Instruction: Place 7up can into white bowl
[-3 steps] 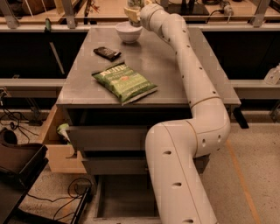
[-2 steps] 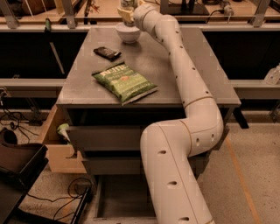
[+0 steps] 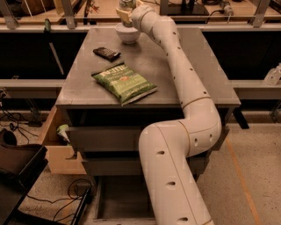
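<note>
Hovering my end effector (image 3: 124, 16), opening to release the 7up can (image 3: 126, 4), directly over the far white bowl (image 3: 127, 34) so it drops inside.

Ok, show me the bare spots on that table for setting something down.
Bare: the strip between the arm and the right edge of the table; the patch left of the chip bag. Crowded: the far edge, where the gripper hangs over the white bowl, black device beside.
</note>
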